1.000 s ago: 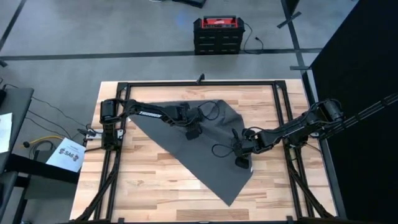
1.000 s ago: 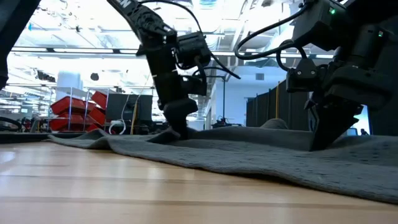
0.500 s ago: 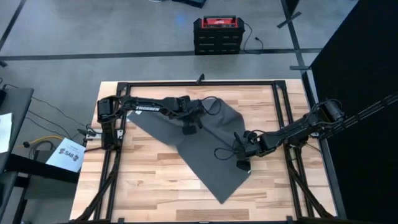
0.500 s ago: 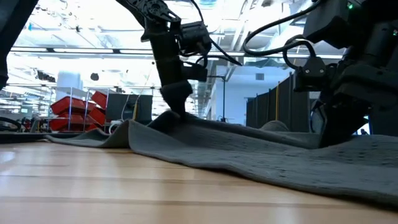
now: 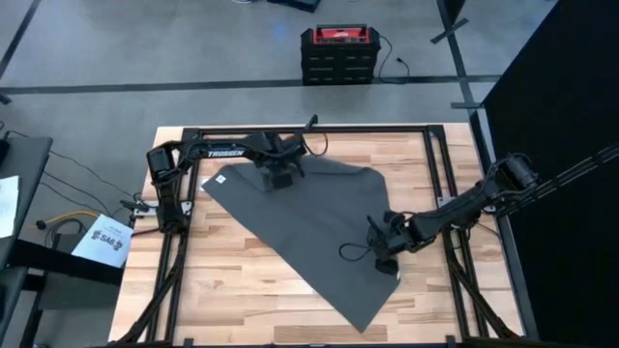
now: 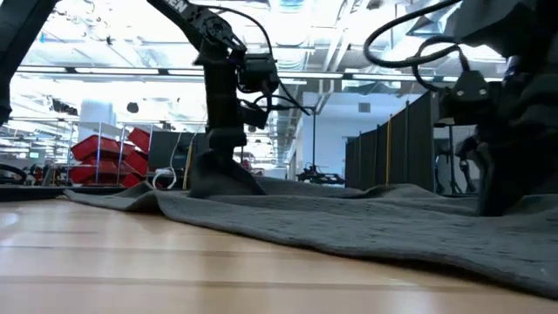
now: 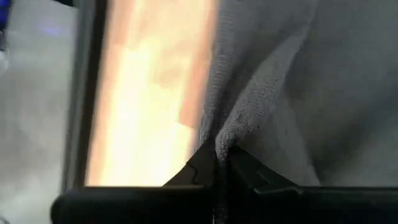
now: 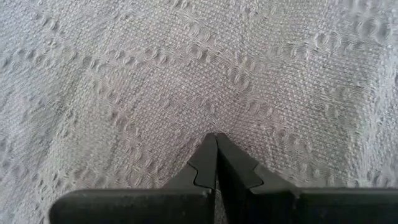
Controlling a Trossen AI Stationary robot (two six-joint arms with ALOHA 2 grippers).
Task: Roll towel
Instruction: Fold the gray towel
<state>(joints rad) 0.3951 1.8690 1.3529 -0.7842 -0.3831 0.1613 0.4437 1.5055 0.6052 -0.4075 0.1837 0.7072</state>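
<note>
The dark grey towel (image 5: 319,232) lies spread slantwise on the wooden table, one corner toward the near edge (image 5: 363,327). My left gripper (image 5: 280,180) stands at the towel's far edge, shut on the cloth. At the towel's right side, near its right corner, my right gripper (image 5: 382,259) is shut on the cloth too. In the low view the cloth rises in a small tent (image 6: 222,181) up to my left gripper (image 6: 218,166). The rest lies nearly flat. My left gripper pinches a small fold of the towel beside its far edge (image 7: 221,138) between its two fingers, coming from above and pointing down. The cloth is drawn up a little there, and the rest lies on the table. My right gripper pinches a small pucker of the towel's upper surface (image 8: 216,127) from above. Creases run in toward its fingertips, and the cloth around it lies flat on the table.
A black metal frame (image 5: 309,129) runs around the tabletop. Bare wood (image 5: 232,290) shows at the near left of the towel. A red and black box (image 5: 337,50) stands on the floor beyond the far edge.
My left gripper has gone toward the table's far edge and a little left, staying shut on the towel. It has drawn the far part out, so the raised fold there has spread flat. My right gripper has shifted slightly toward the near right.
</note>
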